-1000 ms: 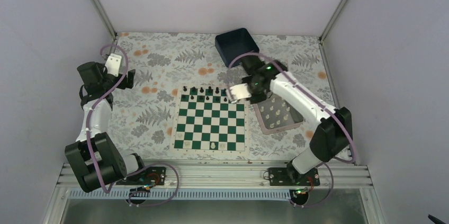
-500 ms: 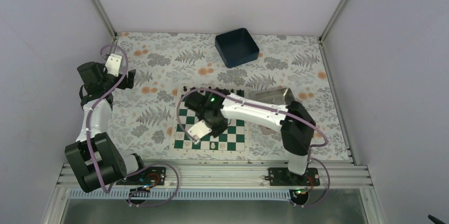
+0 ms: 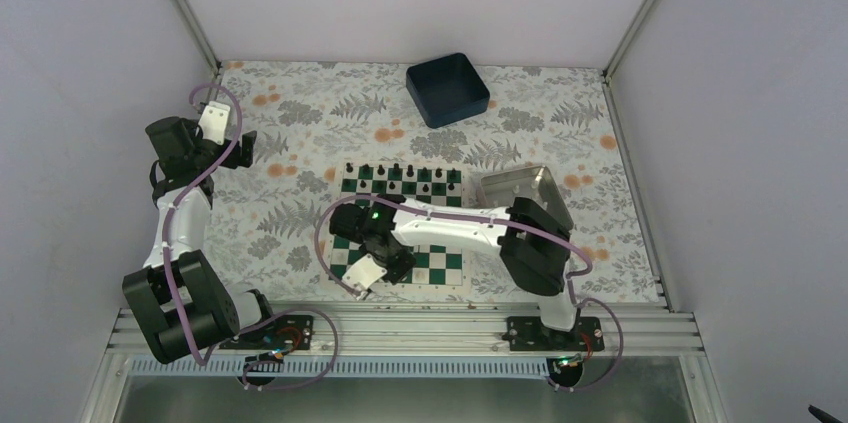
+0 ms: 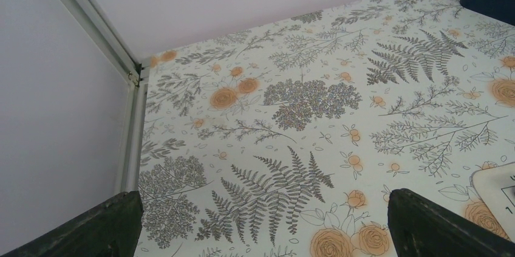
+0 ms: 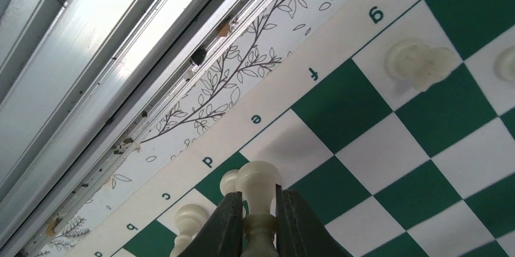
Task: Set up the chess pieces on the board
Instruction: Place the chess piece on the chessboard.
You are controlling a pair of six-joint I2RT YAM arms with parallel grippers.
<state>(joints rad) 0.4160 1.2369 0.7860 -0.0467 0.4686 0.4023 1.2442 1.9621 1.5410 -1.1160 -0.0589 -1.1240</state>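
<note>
The green-and-white board (image 3: 440,261) lies in the middle of the table, with black pieces along its far row (image 3: 400,179). My right gripper (image 3: 390,265) hangs over the board's near-left part. In the right wrist view this gripper (image 5: 260,203) is shut on a white chess piece (image 5: 260,181), held upright above the squares (image 5: 388,147) near files d and e. Other white chess pieces stand on c (image 5: 187,219), on d (image 5: 229,180) and on g (image 5: 419,62). My left gripper (image 3: 236,147) is open over the tablecloth, far left; its dark fingers (image 4: 115,226) hold nothing.
A silver tray (image 3: 520,183) sits right of the board, partly under the right arm. A dark blue bin (image 3: 447,89) stands at the back. The metal rail (image 5: 91,56) runs along the near table edge, close to the right gripper. The enclosure wall and frame post (image 4: 130,75) border the left side.
The right arm swung from the tray side across the board to its near-left part, carrying the white piece. The left arm has not moved.
</note>
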